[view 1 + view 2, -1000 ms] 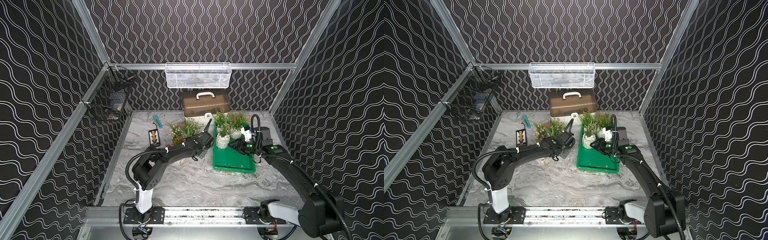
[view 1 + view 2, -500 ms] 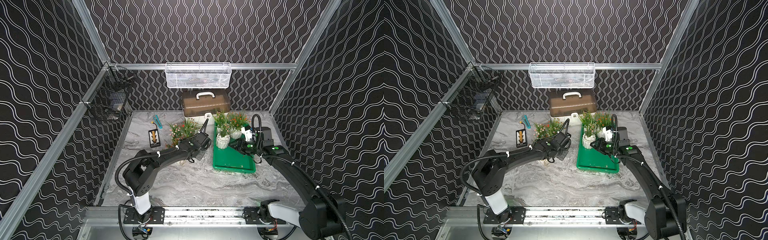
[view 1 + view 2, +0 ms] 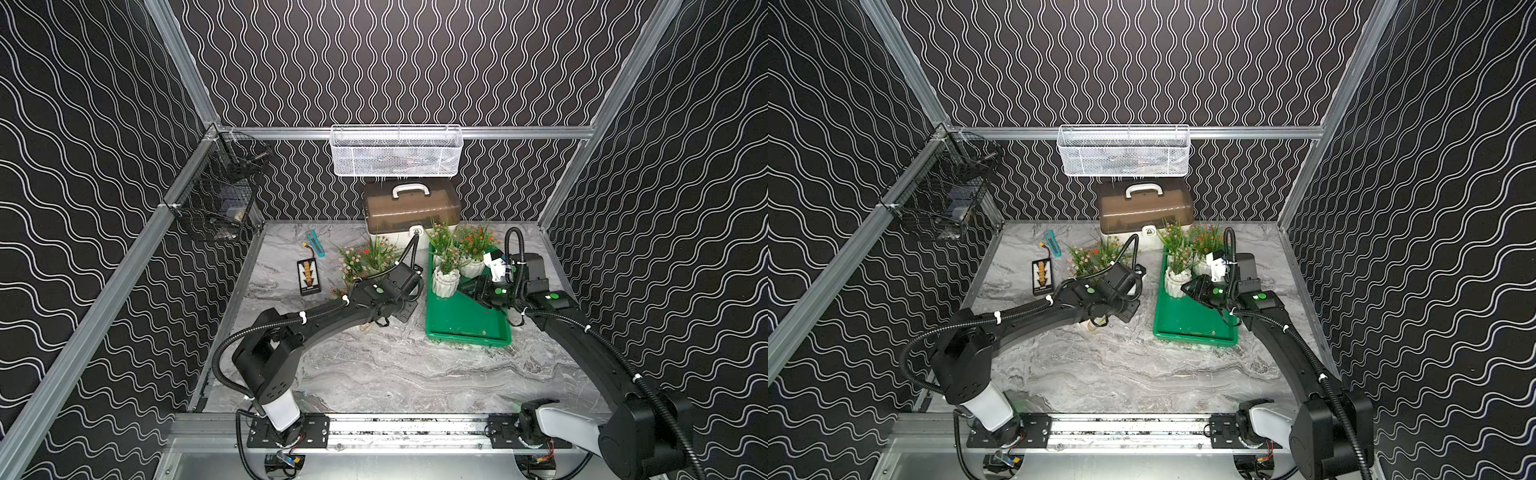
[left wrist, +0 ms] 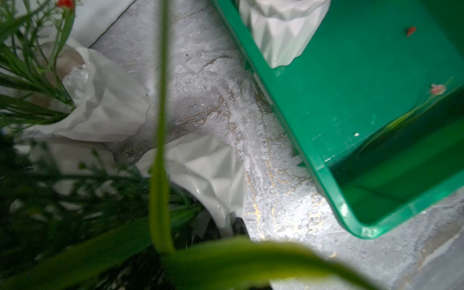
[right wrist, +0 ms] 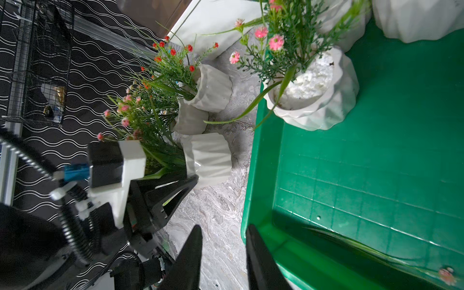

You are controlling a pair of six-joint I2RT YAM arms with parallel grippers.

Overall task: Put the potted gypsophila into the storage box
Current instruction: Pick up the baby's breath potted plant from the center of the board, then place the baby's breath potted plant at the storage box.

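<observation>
Now the left gripper (image 5: 184,177) finishes clamping a potted gypsophila (image 5: 208,158) beside the storage box (image 5: 351,188), so lifting can begin; the right gripper (image 5: 223,253) stands parted, empty.

the near half of the shallow bright-green plastic tray (image 3: 462,321) lies bare; white ribbed ceramic flower pots (image 3: 446,284) crowd its far end, and more cluster beside its left rim.

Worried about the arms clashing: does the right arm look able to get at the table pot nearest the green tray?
Probably not freely: the left hand grips that pot, though the open right hand hovers close by.
</observation>
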